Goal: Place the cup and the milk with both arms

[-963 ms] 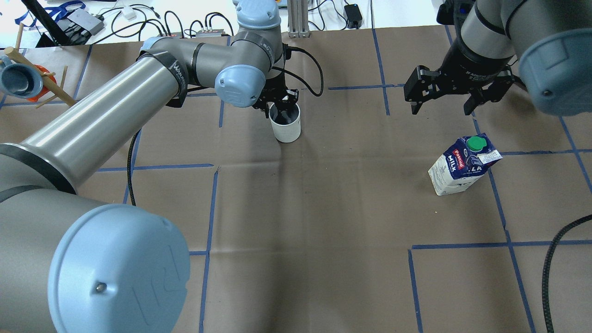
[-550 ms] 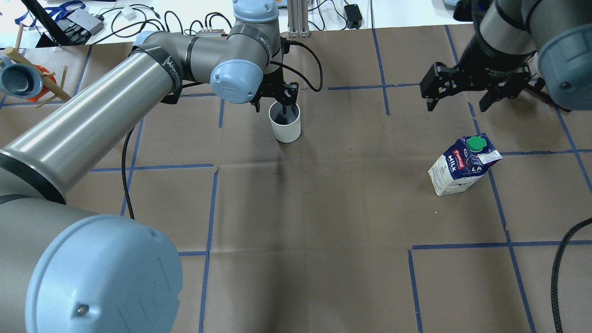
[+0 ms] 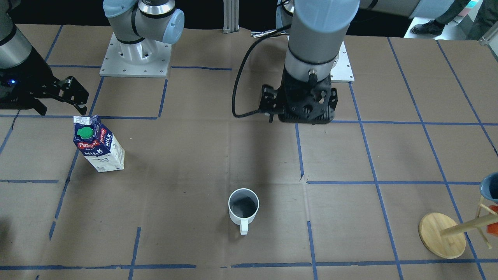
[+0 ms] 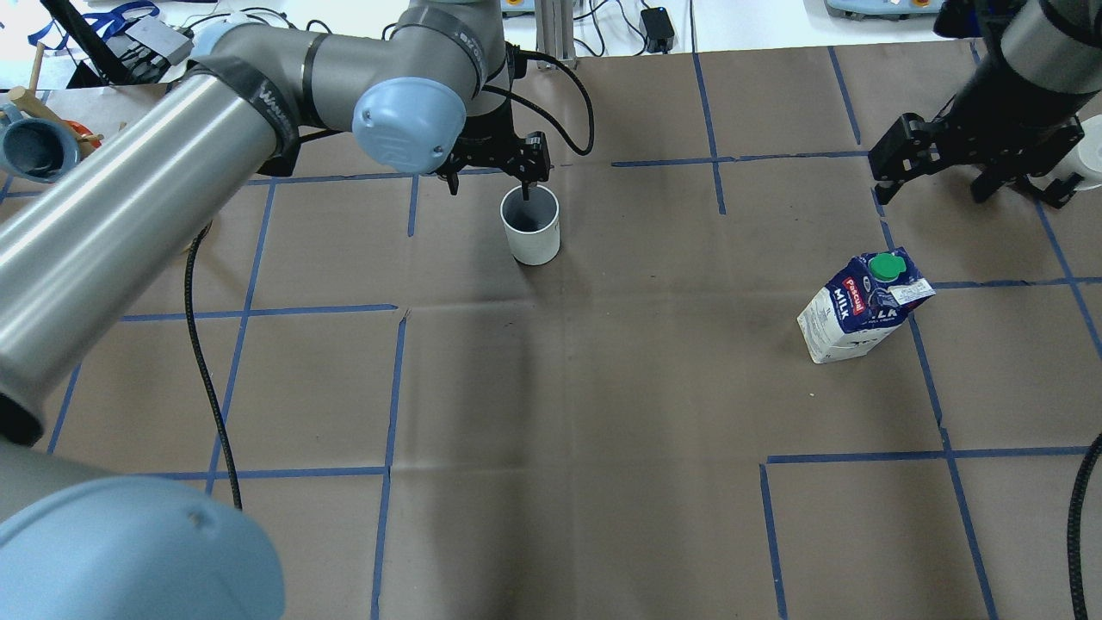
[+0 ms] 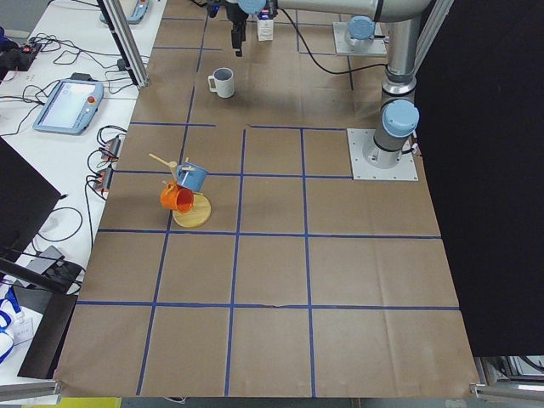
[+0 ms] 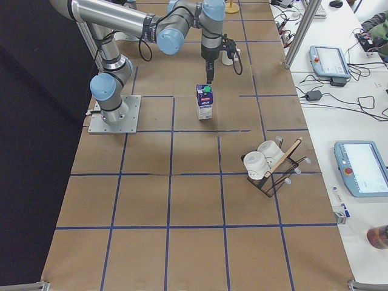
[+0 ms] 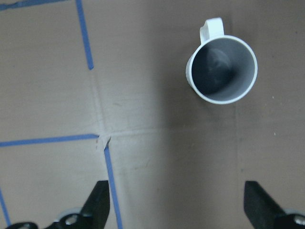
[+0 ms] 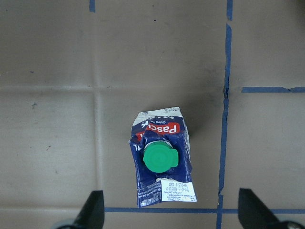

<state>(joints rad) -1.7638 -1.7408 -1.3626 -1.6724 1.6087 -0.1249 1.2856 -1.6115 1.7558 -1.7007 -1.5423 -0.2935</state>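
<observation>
The white cup (image 4: 530, 226) stands upright and free on the brown paper, its handle toward the far side; it also shows in the front view (image 3: 243, 206) and the left wrist view (image 7: 221, 69). My left gripper (image 4: 489, 174) is open and empty, raised above and beside the cup's far rim, not touching it; its fingertips (image 7: 100, 200) frame bare paper. The milk (image 4: 861, 306) carton stands upright at the right, green cap up, also in the right wrist view (image 8: 162, 160). My right gripper (image 4: 973, 176) is open and empty, high above the carton.
A wooden mug tree (image 3: 443, 235) with a blue and an orange cup stands at the table's left end (image 5: 189, 191). A rack with white mugs (image 6: 267, 163) stands at the right end. A black cable (image 4: 207, 362) trails from the left arm. Blue tape lines (image 4: 392, 387) cross the paper.
My left gripper has lifted away from the cup and moved left, leaving the cup standing. My right gripper has moved further right and toward the milk. Cup and milk have not moved.
</observation>
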